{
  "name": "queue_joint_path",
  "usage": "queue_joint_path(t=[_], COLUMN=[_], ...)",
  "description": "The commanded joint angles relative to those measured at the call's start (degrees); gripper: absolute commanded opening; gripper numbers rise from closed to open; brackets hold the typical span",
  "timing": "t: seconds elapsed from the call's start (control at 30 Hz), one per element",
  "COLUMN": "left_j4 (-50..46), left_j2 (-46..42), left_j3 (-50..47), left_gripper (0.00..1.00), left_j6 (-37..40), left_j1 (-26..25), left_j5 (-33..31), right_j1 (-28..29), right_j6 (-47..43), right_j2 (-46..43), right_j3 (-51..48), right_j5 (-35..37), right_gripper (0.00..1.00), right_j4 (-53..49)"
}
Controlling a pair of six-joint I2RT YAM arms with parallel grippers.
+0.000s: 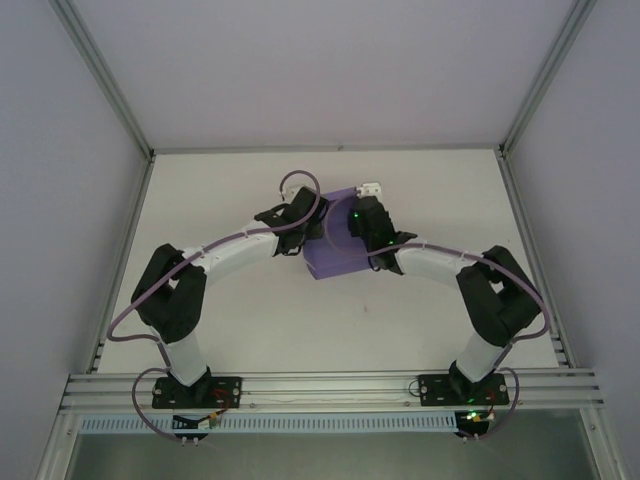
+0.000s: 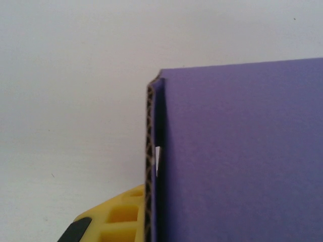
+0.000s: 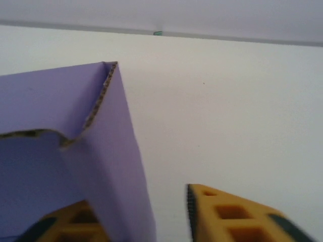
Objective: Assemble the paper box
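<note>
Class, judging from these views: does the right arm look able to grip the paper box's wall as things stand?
Probably yes. The right end effector is open and straddles a wall of the paper box, one finger on each side; nothing else seems to be in the way.

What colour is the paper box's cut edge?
The paper box has lavender-purple faces; its cut edge is brown, corrugated. Clearest in the left wrist view.

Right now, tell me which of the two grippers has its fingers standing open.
The right gripper: a clear gap shows between one yellow finger and the paper box wall. The left gripper is shut on the box's edge.
</note>
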Motion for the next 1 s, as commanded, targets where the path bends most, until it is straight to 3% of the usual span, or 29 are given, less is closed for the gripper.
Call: queue_joint_path(t=[0.0,0.1,0.2,0.27,0.37,0.5,0.6,0.67,0.8,0.97], left_j4=[-1.24,-1.40,-2.57,-2.28,-5.37,-19.11,-33.95,-40.21,-44.97,-45.42], left_j2=[-2.71,-2.77,-2.77,-3.11,-3.30,-2.37,-1.28,0.07,4.09,7.11], left_j3=[0.02,0.85,2.09,2.40,4.28,10.08,12.78,14.57,18.91,20.70], left_gripper=[0.00,0.00,0.00,0.00,0.00,0.00,0.00,0.00,0.00,0.00], left_j6=[4.17,6.21,9.36,13.77,25.19,45.44,62.35,66.24,66.10,68.90], left_j1=[0.55,0.63,0.98,1.81,3.97,5.72,5.44,4.78,2.81,-0.24], left_j5=[0.98,2.26,4.30,8.04,17.17,28.07,37.59,35.67,28.88,27.94], right_j1=[-1.90,-1.88,-1.92,-1.93,-1.94,-2.20,-3.66,-3.94,-4.41,-5.31], right_j6=[-0.25,-0.98,-2.18,-1.20,2.90,6.26,7.59,7.89,10.24,8.26], right_j2=[-4.08,-7.74,-12.80,-16.86,-24.46,-34.83,-38.20,-38.90,-38.78,-37.59], right_j3=[-1.00,-2.06,-4.24,-5.53,-6.71,-9.71,-7.80,-7.41,-7.81,-8.29], right_j5=[-7.79,-17.81,-28.88,-32.68,-27.48,-15.97,-14.72,-14.08,-12.36,-12.49], right_gripper=[0.49,0.69,1.00,1.00,1.00,1.00,1.00,1.00,1.00,1.00], right_j4=[-1.54,-4.07,-6.07,-8.34,-14.71,-22.92,-35.46,-40.40,-45.26,-45.29])
